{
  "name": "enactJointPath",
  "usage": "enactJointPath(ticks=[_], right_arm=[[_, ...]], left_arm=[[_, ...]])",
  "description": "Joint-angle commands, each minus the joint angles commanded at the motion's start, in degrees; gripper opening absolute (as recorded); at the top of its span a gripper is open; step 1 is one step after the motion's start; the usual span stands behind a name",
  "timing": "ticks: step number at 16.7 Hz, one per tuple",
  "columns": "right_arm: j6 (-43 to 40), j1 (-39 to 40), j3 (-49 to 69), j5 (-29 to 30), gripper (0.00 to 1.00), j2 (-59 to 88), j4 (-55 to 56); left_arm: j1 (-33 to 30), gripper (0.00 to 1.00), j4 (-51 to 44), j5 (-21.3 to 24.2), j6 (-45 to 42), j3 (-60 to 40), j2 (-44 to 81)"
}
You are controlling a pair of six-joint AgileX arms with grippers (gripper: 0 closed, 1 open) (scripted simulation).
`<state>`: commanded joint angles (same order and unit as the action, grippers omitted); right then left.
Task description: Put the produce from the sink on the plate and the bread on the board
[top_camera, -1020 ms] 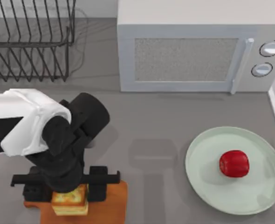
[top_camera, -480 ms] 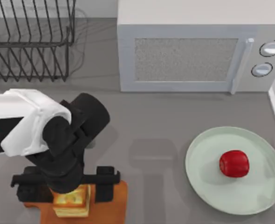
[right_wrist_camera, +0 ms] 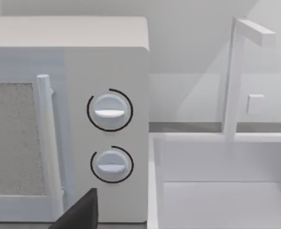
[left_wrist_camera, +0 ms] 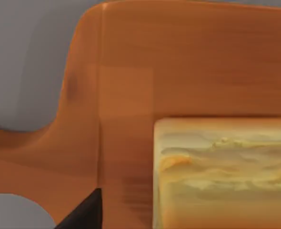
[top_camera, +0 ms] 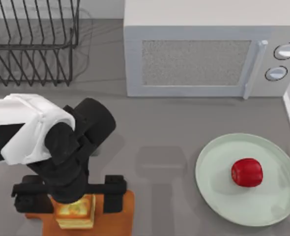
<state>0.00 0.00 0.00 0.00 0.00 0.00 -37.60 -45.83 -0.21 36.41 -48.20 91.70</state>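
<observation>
Orange-brown board (top_camera: 118, 216) at desk (top_camera: 159, 123) near-left edge, bread (top_camera: 75, 212) lying on it. Left gripper (top_camera: 69, 204) directly over bread, fingers spread wide either side, gripping nothing; arm reaches in from left, wrist bent down. Open desk between board and mint plate (top_camera: 214, 187) near right; red produce (top_camera: 246, 172) on plate. Microwave (top_camera: 204, 54) and dish rack (top_camera: 32, 42) line far side. Right gripper faces microwave dials, sink (right_wrist_camera: 226, 191) beside; cannot tell its fingers.

The setting is a rendered kitchen. A grey desk (top_camera: 159, 128) carries a white microwave (top_camera: 204, 54) with two round dials at the far side and a black wire dish rack (top_camera: 32, 39) at the far left. A white sink (right_wrist_camera: 221, 191) with a white faucet (right_wrist_camera: 235, 76) sits right of the microwave. A wooden cutting board (top_camera: 115, 221) and a mint-green plate (top_camera: 214, 182) lie near.
</observation>
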Motion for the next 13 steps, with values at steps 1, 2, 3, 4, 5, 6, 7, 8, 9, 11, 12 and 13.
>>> enactJointPath(ticks=[1, 2, 3, 4, 5, 6, 7, 8, 9, 11, 12, 13], right_arm=[[0.0, 0.0, 0.0, 0.0, 1.00, 0.0, 0.0], [0.0, 0.0, 0.0, 0.0, 1.00, 0.0, 0.0], [0.0, 0.0, 0.0, 0.0, 1.00, 0.0, 0.0], [0.0, 0.0, 0.0, 0.0, 1.00, 0.0, 0.0], [0.0, 0.0, 0.0, 0.0, 1.00, 0.0, 0.0], [0.0, 0.0, 0.0, 0.0, 1.00, 0.0, 0.0], [0.0, 0.0, 0.0, 0.0, 1.00, 0.0, 0.0], [0.0, 0.0, 0.0, 0.0, 1.00, 0.0, 0.0], [0.0, 0.0, 0.0, 0.0, 1.00, 0.0, 0.0], [0.0, 0.0, 0.0, 0.0, 1.00, 0.0, 0.0], [0.0, 0.0, 0.0, 0.0, 1.00, 0.0, 0.0], [0.0, 0.0, 0.0, 0.0, 1.00, 0.0, 0.0]], left_arm=[[0.2, 1.00, 0.3, 0.0, -0.2, 0.1, -0.6], [0.7, 1.00, 1.0, 0.0, -0.8, 0.5, -1.7], [1.3, 1.00, 2.0, -0.1, -1.5, 1.2, -3.4], [2.1, 1.00, 3.2, -0.1, -2.5, 2.1, -5.7], [3.1, 1.00, 4.6, -0.1, -3.6, 3.4, -8.5], [4.2, 1.00, 6.2, -0.1, -4.9, 4.9, -11.8], [5.5, 1.00, 8.0, -0.1, -6.4, 6.7, -15.5], [6.9, 1.00, 9.9, 0.0, -7.9, 8.7, -19.4], [8.5, 1.00, 11.8, 0.0, -9.5, 10.9, -23.3], [12.1, 1.00, 16.0, 0.3, -13.0, 15.8, -31.4], [14.0, 1.00, 18.2, 0.4, -14.8, 18.5, -35.8], [16.0, 1.00, 20.4, 0.4, -16.6, 21.2, -40.5]])
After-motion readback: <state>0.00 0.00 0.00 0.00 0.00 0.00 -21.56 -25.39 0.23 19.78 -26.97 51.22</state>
